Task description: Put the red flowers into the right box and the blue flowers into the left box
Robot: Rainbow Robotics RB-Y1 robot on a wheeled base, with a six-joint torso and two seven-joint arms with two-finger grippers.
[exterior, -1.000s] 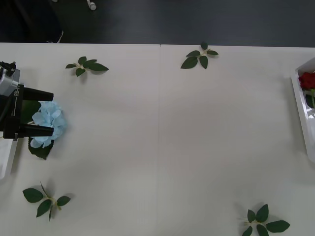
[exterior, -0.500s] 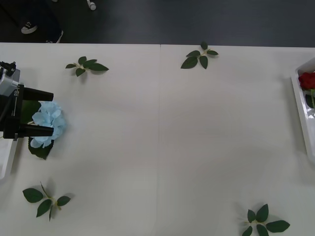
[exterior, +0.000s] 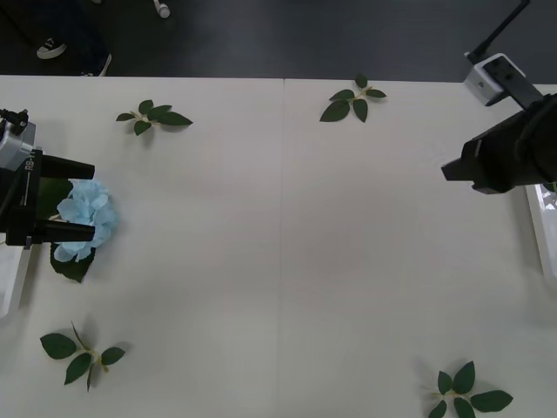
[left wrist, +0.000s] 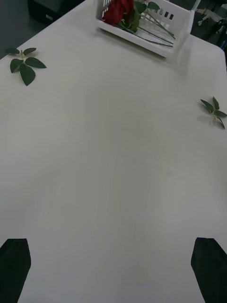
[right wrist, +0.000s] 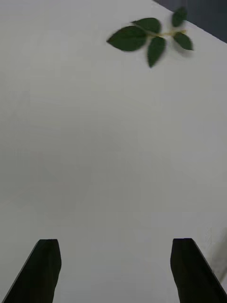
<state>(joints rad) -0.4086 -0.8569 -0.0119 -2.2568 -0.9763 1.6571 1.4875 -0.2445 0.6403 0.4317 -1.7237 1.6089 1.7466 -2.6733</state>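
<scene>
1. Left pincer (exterior: 87, 198) is spread wide at the counter's left edge, black fingers high above a frilly pale blue flower (exterior: 84, 219) with dark green leaves.
2. Right pincer (right wrist: 116, 265) hangs open and empty over bare counter (exterior: 287, 244), beside the right box (exterior: 538, 228).
3. Red flowers (left wrist: 118, 9) lie in that slotted white plastic tray.
4. The counter is smooth and matte white; dark floor lies beyond it.
5. Flat green leaf sprigs (exterior: 154, 116) lie scattered around the blue flower.
</scene>
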